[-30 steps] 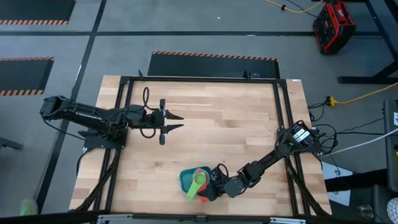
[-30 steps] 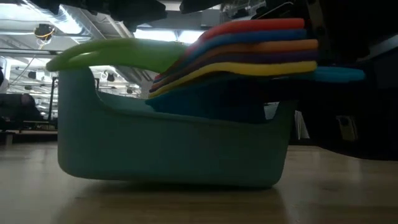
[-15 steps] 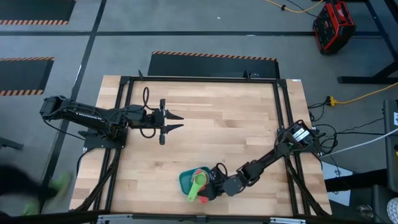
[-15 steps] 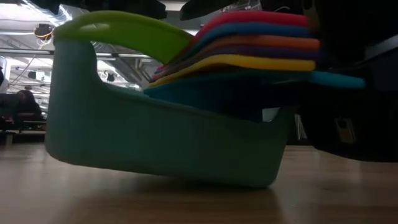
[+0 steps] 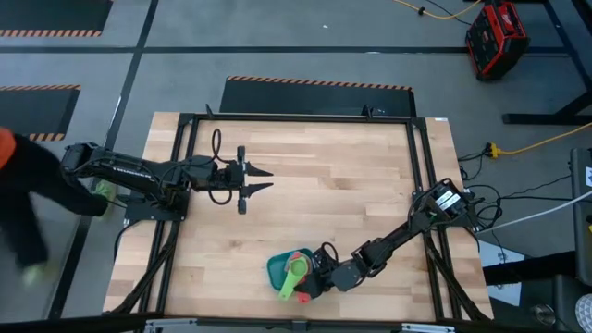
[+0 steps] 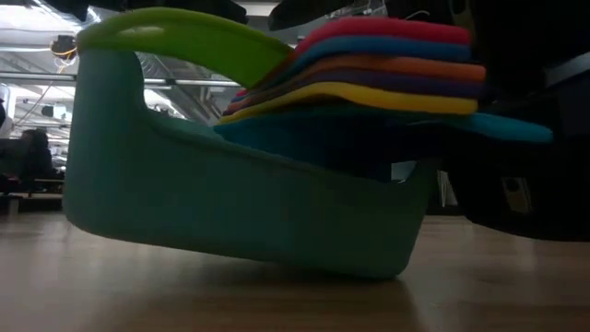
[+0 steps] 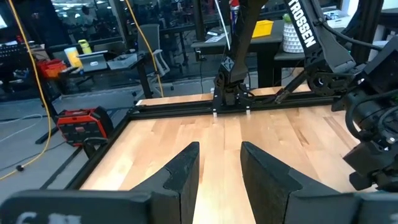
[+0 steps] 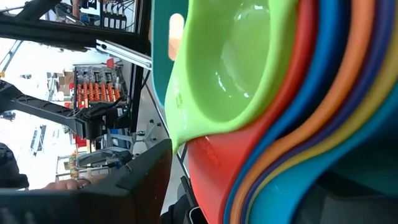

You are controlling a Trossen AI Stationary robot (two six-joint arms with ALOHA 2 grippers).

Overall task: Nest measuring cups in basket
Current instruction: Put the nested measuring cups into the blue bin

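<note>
The teal basket [image 5: 275, 266] [image 6: 221, 207] sits near the table's near edge, tipped: its left end is off the wood and it rests on its lower right corner [image 6: 392, 267]. In it the measuring cups are nested. The green cup [image 5: 295, 271] [image 8: 242, 62] is on top, and its handle [image 6: 166, 37] reaches over the left wall. The other handles [image 6: 396, 69] are stacked and jut right. My right gripper [image 5: 314, 278] is at these handles, coming from the right. My left gripper [image 5: 264, 182] [image 7: 219, 168] is open and level, above the left middle of the table. My right gripper has the stacked handles [image 6: 433, 74] of the nested cups between its two fingers, one dark finger [image 8: 146, 180] above the stack and the other below, where the cups hide it. It comes from the table's right, slanting down. The cups lean in the tipped basket.
Black frame rails [image 5: 296, 118] run round the tabletop. The basket is close to the near edge. Bare wood [image 5: 324, 203] lies between the two arms. A person [image 5: 18, 208] is on the floor beside the left arm's base.
The basket has tipped: its left end has risen off the table while its lower right corner stays down. The nested cups have tilted with it. My right gripper has stayed at the handles. A person has walked up on the floor at the left.
</note>
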